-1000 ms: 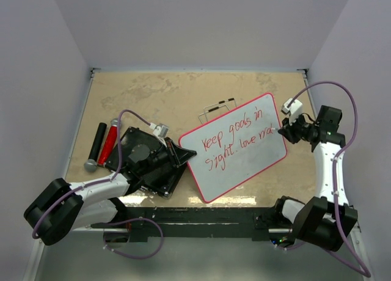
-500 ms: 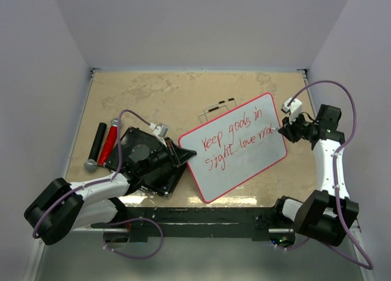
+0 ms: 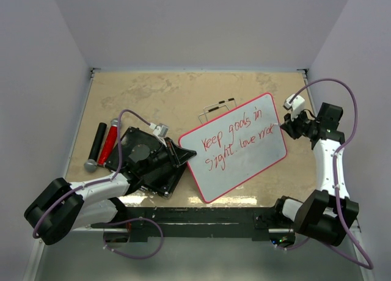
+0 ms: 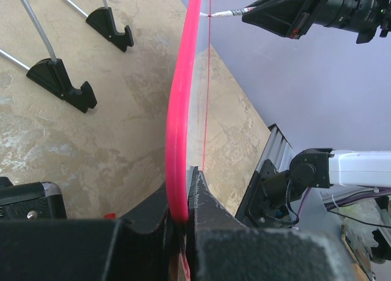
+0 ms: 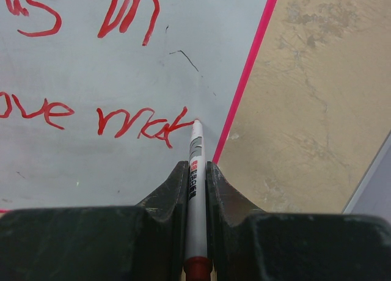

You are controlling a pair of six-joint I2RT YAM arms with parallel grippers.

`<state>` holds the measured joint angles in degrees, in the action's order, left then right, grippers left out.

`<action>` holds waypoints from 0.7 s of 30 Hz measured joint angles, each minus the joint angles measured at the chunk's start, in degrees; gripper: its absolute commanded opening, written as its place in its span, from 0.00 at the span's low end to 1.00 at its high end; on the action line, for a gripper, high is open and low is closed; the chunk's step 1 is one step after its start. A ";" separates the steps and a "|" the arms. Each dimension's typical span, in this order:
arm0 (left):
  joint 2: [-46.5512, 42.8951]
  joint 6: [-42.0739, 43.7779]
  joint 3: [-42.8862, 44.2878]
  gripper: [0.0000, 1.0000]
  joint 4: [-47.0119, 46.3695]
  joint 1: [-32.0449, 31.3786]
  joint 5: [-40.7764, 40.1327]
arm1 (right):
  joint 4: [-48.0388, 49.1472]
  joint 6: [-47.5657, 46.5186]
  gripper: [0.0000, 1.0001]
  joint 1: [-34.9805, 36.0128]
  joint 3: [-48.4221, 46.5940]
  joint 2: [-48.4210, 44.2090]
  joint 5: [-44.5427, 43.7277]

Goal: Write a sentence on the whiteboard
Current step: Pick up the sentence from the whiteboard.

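The whiteboard (image 3: 241, 165), white with a thin red rim, lies tilted at the table's middle. The sentence (image 3: 235, 137) is red handwriting in two lines, about "Keep goals in sight, love mak". My left gripper (image 3: 188, 153) is shut on the board's left corner; the red rim (image 4: 180, 134) runs between its jaws in the left wrist view. My right gripper (image 3: 283, 127) is shut on a white marker (image 5: 195, 171) with a red end. The marker tip touches the board (image 5: 91, 79) at the end of the last word (image 5: 143, 123), close to the right rim.
A black ribbed slab (image 3: 143, 160) lies under my left arm. A red microphone (image 3: 109, 142) and a black cylinder (image 3: 96, 143) lie at the left. A wire stand with black feet (image 3: 217, 107) sits behind the board; it also shows in the left wrist view (image 4: 61, 85).
My right gripper has moved the marker a little right and up along the second line, adding strokes to the last word. The left arm and board have not moved.
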<state>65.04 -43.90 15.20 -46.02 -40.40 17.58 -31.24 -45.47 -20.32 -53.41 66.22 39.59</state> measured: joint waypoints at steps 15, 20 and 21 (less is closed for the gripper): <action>0.11 0.00 0.00 0.00 -0.04 0.00 0.00 | -5.01 -4.52 0.00 0.00 0.00 0.09 0.96; 0.26 -0.02 0.00 0.00 -0.20 0.02 0.02 | -5.40 -4.72 0.00 0.00 0.00 0.09 1.46; 0.31 -0.02 0.00 0.00 -0.24 0.02 0.00 | -5.35 -4.68 0.00 0.00 0.00 0.09 1.42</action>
<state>65.34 -43.92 15.20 -46.26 -40.38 17.58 -36.60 -50.15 -20.32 -53.41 66.30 41.01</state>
